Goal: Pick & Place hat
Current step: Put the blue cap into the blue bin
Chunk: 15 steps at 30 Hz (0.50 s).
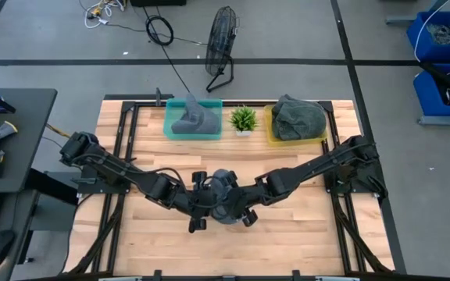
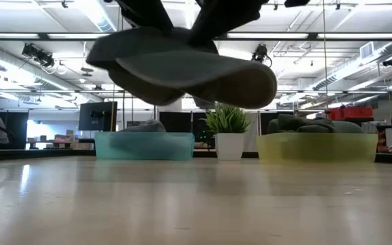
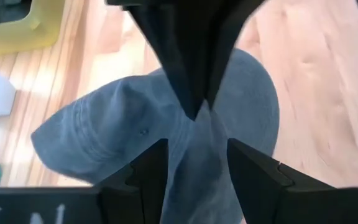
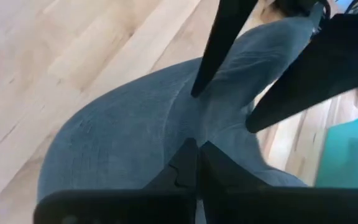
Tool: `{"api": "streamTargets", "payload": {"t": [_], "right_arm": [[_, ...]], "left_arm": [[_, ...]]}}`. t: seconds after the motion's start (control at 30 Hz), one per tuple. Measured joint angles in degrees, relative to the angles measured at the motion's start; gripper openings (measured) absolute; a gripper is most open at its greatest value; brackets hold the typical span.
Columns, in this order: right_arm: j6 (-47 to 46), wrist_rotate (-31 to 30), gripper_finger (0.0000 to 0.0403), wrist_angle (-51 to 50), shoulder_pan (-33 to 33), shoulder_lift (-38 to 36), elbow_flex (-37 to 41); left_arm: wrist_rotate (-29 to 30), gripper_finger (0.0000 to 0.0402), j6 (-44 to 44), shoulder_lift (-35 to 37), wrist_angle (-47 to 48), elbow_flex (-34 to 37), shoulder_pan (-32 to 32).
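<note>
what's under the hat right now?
Only bare table: the low view shows a clear gap beneath the hat, which hangs in the air, pinched by the right hand. The hat's inside is hidden.

Left claw [image 1: 208, 204], right claw [image 1: 237, 204] meet mid-table, only the right clamped.

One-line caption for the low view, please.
A grey hat held in the air above the wooden table, with a teal bin, potted plant and yellow bin behind.
</note>
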State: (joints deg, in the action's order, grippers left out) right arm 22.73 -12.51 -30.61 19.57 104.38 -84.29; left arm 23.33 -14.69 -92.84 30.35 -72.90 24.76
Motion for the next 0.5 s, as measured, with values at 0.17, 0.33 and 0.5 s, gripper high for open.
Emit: {"api": "streamTargets", "payload": {"t": [0.17,0.33,0.5], "right_arm": [[2.2,-2.4,0.0004,1.7,0.0,0.0,-0.5],[4.0,-8.3,0.0004,1.8,0.0,0.0,-0.5],[3.9,-13.2,0.0014,1.9,0.1,0.0,-0.5]], "left_arm": [[-0.9,0.0169,-0.5,0.0,0.0,0.0,-1.4],[-1.6,0.0150,-1.6,0.0,0.0,0.0,-2.6],[-1.3,0.0060,-2.4,0.0,0.9,0.0,-3.8]]}}
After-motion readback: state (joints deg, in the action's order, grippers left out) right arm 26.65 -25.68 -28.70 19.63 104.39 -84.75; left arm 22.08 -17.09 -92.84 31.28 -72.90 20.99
